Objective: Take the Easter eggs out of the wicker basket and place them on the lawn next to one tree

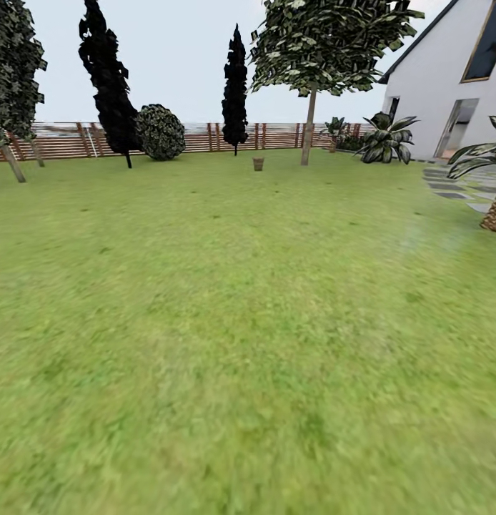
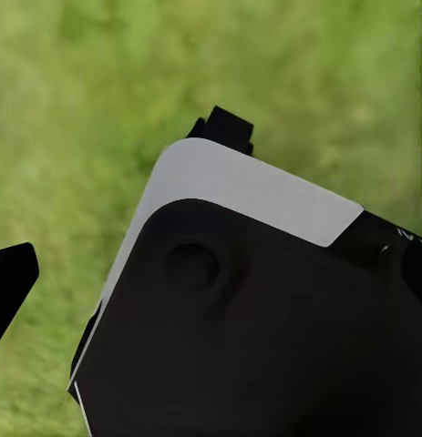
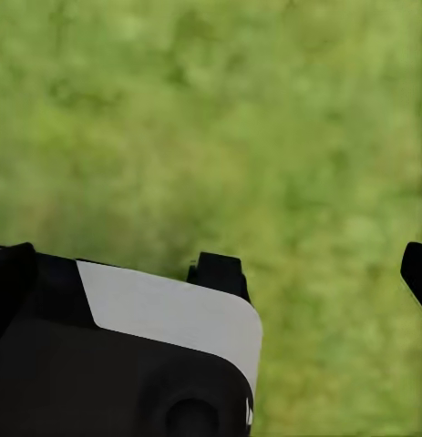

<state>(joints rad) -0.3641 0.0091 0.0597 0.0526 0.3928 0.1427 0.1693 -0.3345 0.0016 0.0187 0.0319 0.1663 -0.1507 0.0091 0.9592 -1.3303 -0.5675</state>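
Far across the lawn (image 1: 234, 322) stands the small brown wicker basket (image 1: 258, 164), close to the fence. The Easter eggs are hidden at this distance. Just right of the basket rises a tree (image 1: 309, 129) with a straight bare trunk and a leafy crown. In the left wrist view my left gripper (image 2: 118, 205) hangs open over grass, with nothing between its dark fingertips (image 2: 224, 127). My right gripper (image 3: 317, 271) is likewise open above bare grass, its black fingertips (image 3: 220, 269) well apart.
A slatted wooden fence (image 1: 198, 137) closes the far side, with two dark cypresses (image 1: 108, 79), a round bush (image 1: 161, 132) and another tree (image 1: 12, 79) at left. The white house (image 1: 448, 93), palms (image 1: 388, 139) and paving stones (image 1: 462, 187) lie at right. A black-and-white robot part (image 2: 256, 309) shows under each wrist.
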